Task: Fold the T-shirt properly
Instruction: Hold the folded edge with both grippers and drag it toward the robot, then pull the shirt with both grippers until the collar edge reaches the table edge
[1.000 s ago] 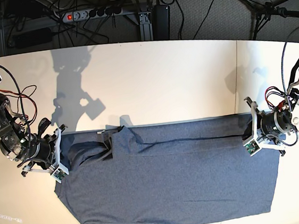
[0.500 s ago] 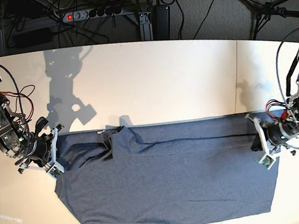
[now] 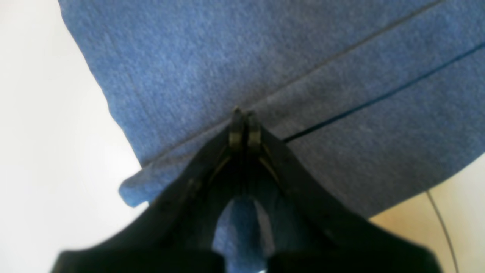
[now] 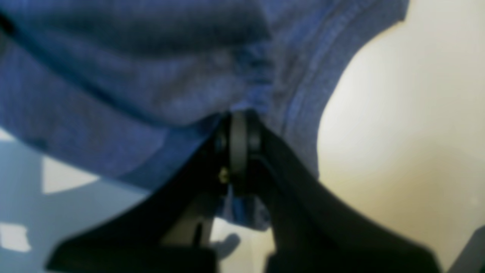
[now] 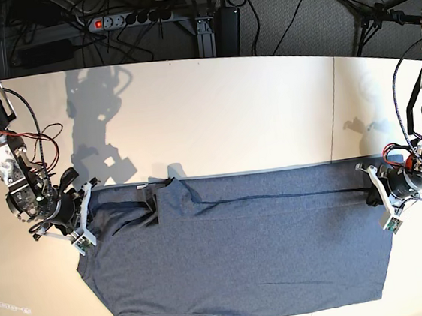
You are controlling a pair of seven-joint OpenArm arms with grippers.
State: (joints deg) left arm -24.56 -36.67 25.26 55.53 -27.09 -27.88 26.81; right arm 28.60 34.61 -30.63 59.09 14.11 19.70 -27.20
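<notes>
Scene: two robot arms at opposite ends of a blue-grey T-shirt [image 5: 236,253] spread on a white table [image 5: 229,111], seen from above.

T-shirt: lies flat across the near half of the table, plain side up, its far edge folded over into a long band that runs from one arm to the other; a dark line runs along that band.

Left gripper [image 5: 371,195]: at the right edge of the overhead view, jaws clenched on the T-shirt at the end of the folded band. In the left wrist view the two fingertips [image 3: 236,127] are pressed together with cloth bunched between the jaws and more cloth spreading beyond the tips. The hem seam runs slantwise just past the tips.

Right gripper [image 5: 83,215]: at the left edge of the overhead view, jaws clenched on the T-shirt near the sleeve end. The right wrist view is blurred, but the tips [image 4: 239,132] appear closed with cloth gathered at them; folds rise beyond the tips and bare table lies to one side of the jaws.

Shadows: dark arm shadows fall on the bare table beyond each gripper.
</notes>
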